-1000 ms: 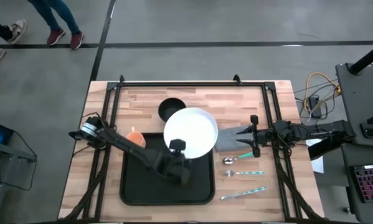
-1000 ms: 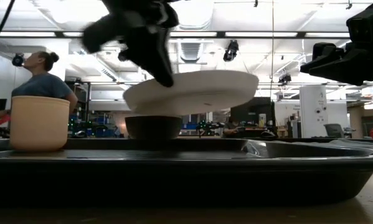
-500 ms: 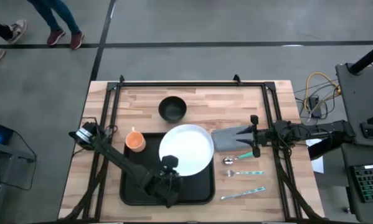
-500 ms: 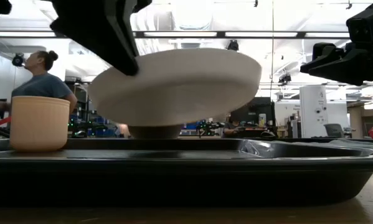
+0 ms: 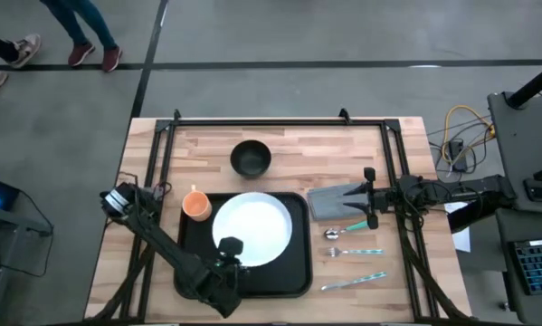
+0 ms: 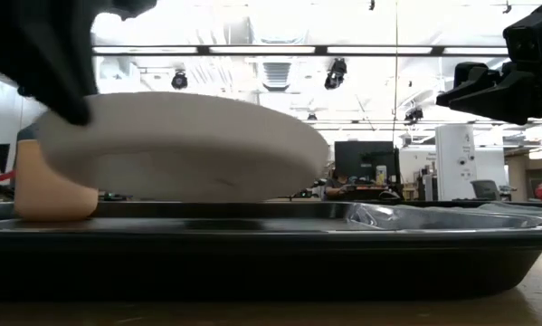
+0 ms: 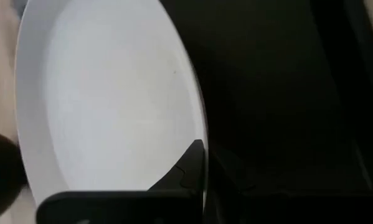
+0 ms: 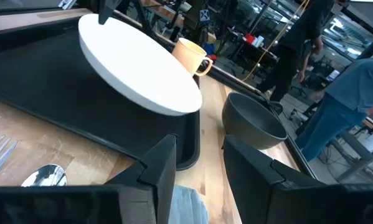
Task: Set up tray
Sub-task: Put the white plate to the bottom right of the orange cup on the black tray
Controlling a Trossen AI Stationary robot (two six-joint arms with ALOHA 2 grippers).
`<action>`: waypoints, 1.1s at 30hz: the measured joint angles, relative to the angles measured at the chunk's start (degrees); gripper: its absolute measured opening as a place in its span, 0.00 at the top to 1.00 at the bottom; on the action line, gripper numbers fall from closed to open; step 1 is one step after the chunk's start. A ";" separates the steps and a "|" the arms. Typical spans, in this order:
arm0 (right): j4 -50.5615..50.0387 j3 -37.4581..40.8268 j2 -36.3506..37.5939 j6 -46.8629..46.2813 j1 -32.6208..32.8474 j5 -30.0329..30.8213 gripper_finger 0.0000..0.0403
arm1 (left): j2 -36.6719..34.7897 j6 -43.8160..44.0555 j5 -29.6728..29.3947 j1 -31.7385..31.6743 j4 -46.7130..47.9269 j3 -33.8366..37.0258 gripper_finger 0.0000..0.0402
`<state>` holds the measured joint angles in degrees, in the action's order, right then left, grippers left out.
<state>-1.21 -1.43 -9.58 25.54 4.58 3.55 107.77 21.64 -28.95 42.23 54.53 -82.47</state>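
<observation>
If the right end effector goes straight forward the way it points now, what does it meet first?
Probably the grey napkin, lying directly ahead of the right end effector, whose fingers stand open. Beyond it comes the black tray. Its height above the napkin is unclear, so it might pass over.

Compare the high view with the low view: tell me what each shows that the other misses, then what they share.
Only the high view shows the black bowl on bare wood beyond the tray, the grey napkin beside the tray, and the cutlery laid out beside the tray.

Only the low view shows that the white plate is tilted and lifted clear of the tray floor, held at its raised edge by the left gripper.

Both show the tray, the plate over it, the orange cup and the right gripper waiting off to the side.
</observation>
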 joint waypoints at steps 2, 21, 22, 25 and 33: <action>0.00 0.00 0.00 -0.02 0.00 0.00 0.69 | 0.00 1.05 1.50 0.71 0.07 0.84 1.00; 0.00 0.00 0.02 0.00 0.00 0.00 0.69 | 0.02 9.65 5.07 7.03 -10.11 8.22 1.00; 0.00 0.00 0.02 -0.02 -0.02 0.00 0.70 | 0.02 10.28 5.32 7.39 -10.08 7.97 1.00; 0.00 0.00 0.02 -0.02 -0.02 -0.01 0.69 | 0.02 13.07 6.96 8.43 -9.91 7.66 1.00; 0.00 0.00 0.02 -0.02 0.00 0.00 0.70 | 0.02 20.13 7.98 10.75 -9.46 8.15 1.00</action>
<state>-1.21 -1.43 -9.56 25.52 4.58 3.55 107.79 41.77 -20.97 52.97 45.08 -74.32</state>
